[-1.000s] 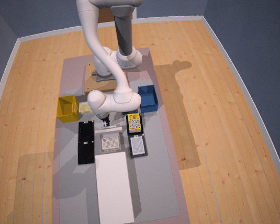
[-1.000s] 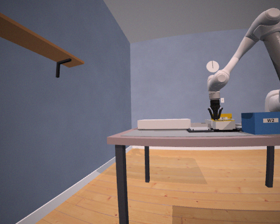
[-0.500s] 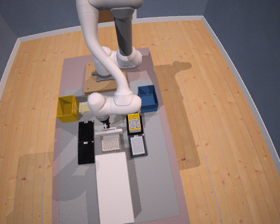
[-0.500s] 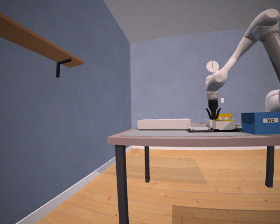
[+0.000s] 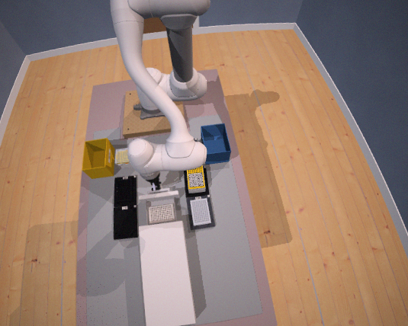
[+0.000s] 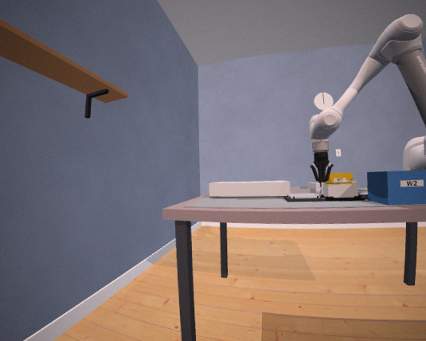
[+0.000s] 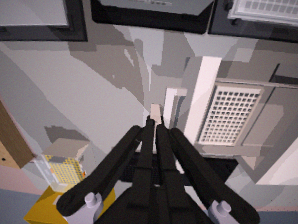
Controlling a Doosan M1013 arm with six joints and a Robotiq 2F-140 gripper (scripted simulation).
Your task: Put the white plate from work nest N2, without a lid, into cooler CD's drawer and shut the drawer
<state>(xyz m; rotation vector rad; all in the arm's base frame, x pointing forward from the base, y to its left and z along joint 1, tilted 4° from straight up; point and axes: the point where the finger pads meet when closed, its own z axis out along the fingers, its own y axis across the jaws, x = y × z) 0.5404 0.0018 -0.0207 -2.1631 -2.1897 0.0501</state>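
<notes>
Bench [image 6: 272, 213]: tool [image 5: 154, 187] closed, empty, pointing down just before the open drawer's bar handle [image 5: 159, 196]; white plate [image 5: 162, 213] in drawer beyond.

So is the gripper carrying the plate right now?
No, in the wrist view the gripper is shut with nothing between its fingers, and the white plate lies in the open drawer.

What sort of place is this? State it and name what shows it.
Probably a lab automation bench in a plain room: a robot arm works over a table holding well plates, a yellow tip box and labelled bins such as the blue one marked W2.
</notes>
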